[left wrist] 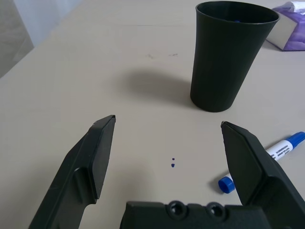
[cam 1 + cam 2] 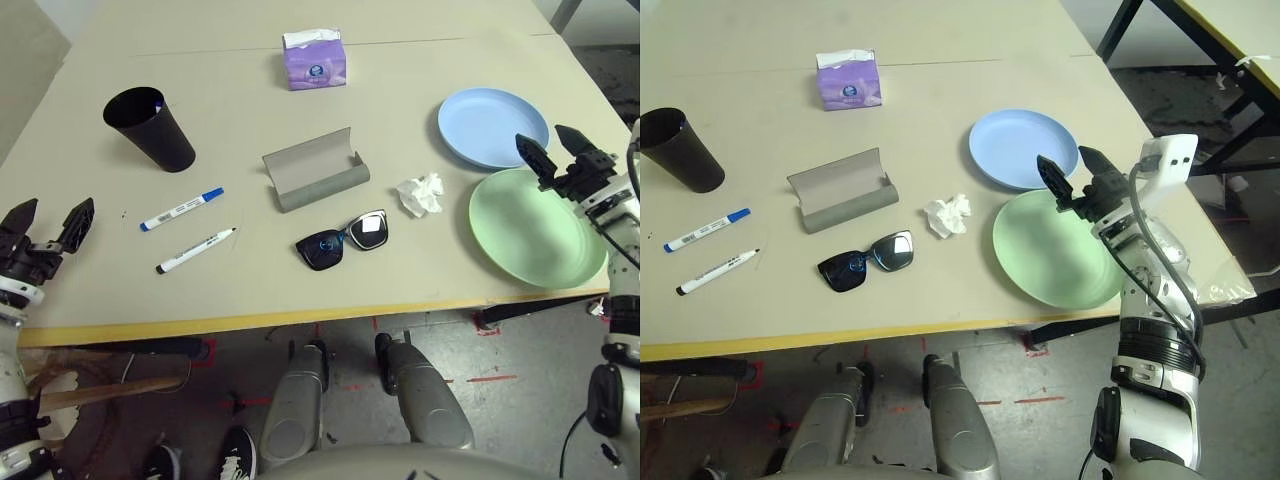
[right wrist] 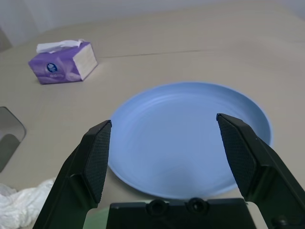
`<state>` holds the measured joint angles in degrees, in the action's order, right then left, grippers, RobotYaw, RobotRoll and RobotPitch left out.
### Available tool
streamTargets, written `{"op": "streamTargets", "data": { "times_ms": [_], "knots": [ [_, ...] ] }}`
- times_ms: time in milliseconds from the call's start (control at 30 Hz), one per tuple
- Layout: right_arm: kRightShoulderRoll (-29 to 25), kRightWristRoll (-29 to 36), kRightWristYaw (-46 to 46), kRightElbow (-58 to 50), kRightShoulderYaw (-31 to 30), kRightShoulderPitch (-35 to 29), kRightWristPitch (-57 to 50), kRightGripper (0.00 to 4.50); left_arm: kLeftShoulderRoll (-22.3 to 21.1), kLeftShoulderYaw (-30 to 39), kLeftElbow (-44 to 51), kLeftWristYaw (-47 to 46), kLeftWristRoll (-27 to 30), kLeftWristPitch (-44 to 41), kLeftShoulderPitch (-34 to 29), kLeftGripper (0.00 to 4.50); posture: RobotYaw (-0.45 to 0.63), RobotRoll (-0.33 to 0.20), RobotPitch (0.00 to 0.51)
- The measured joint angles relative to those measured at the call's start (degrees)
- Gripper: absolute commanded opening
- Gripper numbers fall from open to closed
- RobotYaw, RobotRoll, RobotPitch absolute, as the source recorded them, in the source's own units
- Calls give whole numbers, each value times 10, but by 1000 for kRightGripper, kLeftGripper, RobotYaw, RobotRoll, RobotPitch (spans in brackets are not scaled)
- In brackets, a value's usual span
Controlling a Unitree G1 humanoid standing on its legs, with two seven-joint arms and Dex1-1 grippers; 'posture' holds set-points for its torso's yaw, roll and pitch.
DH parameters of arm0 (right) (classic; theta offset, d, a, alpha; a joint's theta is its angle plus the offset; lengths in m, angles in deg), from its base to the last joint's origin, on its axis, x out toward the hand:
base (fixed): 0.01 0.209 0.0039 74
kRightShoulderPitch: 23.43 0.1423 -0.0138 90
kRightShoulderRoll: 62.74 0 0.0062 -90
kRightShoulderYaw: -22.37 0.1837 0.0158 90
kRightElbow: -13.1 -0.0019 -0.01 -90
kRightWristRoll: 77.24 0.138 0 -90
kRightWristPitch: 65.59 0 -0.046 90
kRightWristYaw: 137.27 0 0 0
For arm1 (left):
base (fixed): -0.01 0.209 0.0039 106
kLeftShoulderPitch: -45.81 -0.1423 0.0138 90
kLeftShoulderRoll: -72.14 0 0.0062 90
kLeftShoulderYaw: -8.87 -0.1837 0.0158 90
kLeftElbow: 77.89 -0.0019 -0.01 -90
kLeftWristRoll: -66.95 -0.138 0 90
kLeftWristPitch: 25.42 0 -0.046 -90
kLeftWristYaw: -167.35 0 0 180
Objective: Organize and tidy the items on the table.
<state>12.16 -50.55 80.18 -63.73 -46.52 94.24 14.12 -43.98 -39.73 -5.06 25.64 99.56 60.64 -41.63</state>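
Right end effector (image 2: 1071,172): black fingers spread wide, nothing held, hovering over the near rim of the pale blue round plastic plate (image 2: 492,126) where it meets the pale green round plastic plate (image 2: 535,228).
Left end effector (image 2: 47,225): also gaping wide and empty, hanging at the left edge of the big beige worktop with the yellow front edge (image 2: 400,270), pointed toward the black tapered plastic cup (image 2: 149,128).
Plates: side by side on the right, rims about touching; can't tell if one overlaps the other. Probably light, stiff and a bit slick, so best pinched at the rim rather than from above.
Markers: white marker with blue cap (image 2: 181,209) and uncapped white marker with black end (image 2: 195,250) lying near each other left of centre, just in front of the cup. Thin, rigid, likely to roll; grab mid-barrel, across the length.
Grey oblong glasses case (image 2: 315,168): lying open mid-worktop, looks stiff, long edges the obvious grip.
Black plastic sunglasses (image 2: 343,239): just in front of the case, lenses up. Fragile-ish; take by the bridge or frame, not the lenses.
Crumpled white tissue (image 2: 421,193): between case and green plate, soft and near weightless, pinch anywhere.
Purple tissue pack (image 2: 315,59): at the far side, well apart from everything.
Progress: guessing nothing sorted yet.
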Motion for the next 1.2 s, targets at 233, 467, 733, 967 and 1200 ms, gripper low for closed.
{"op": "streamTargets", "data": {
  "times_ms": [233,467,733,967,1200],
  "knots": [
    [0,5,-11,-18,5,-19,-8,4473,-9,-19,-10,8,-7,0,46,4500,-93,0,271],
    [-5,5,-12,-14,8,-18,-8,4473,-11,-19,-7,10,-7,1,41,4500,-103,0,273],
    [-33,6,5,9,11,-10,-9,4473,4,-22,-15,7,-10,9,49,4500,-108,0,267],
    [-52,5,30,55,11,12,-9,4473,11,-40,-27,6,-12,16,72,4500,-125,0,264],
    [-51,5,34,57,12,6,-9,4473,11,-40,-32,9,-12,21,68,4500,-120,0,265]
  ]
}}
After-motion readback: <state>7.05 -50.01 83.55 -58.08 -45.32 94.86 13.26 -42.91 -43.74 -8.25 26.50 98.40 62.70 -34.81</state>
